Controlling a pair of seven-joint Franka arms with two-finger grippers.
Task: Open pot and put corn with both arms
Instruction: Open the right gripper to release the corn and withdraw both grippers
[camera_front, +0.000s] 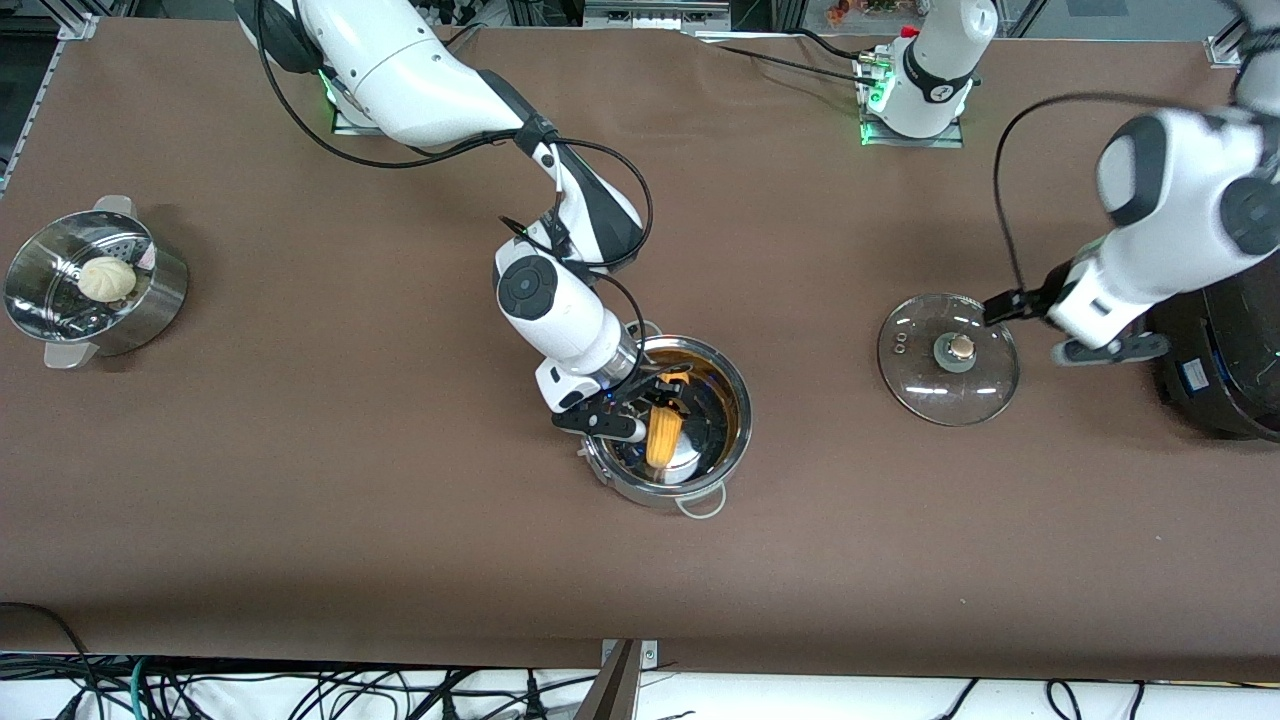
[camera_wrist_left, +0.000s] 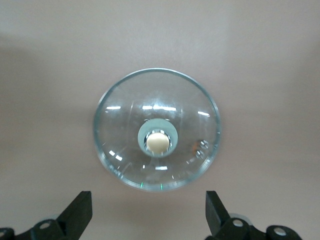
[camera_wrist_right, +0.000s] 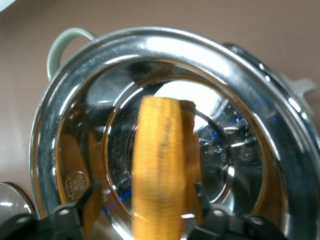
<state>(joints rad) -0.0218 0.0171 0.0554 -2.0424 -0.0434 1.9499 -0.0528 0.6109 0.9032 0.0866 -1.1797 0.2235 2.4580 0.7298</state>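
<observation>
Reaching down from the right arm (camera_front: 440, 80), right pincer (camera_front: 640, 405) sitting inside the open pot (camera_front: 735, 440) mid-counter (camera_front: 300, 500), fingers spread beside the corn (camera_front: 664, 432) lying in the pot. Hovering over the glass lid (camera_front: 915, 385) resting toward the left arm's end, left pincer (camera_wrist_left: 148, 220) released.

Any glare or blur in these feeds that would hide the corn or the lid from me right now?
Right wrist view: the corn is soft and blurred, and bright glare streaks the pot rim. Left wrist view: the lid is sharp, with only small reflections on the glass. Front view: the left arm's upper part is motion-smeared near the black cooker, but the corn stays readable under the right tool.
</observation>
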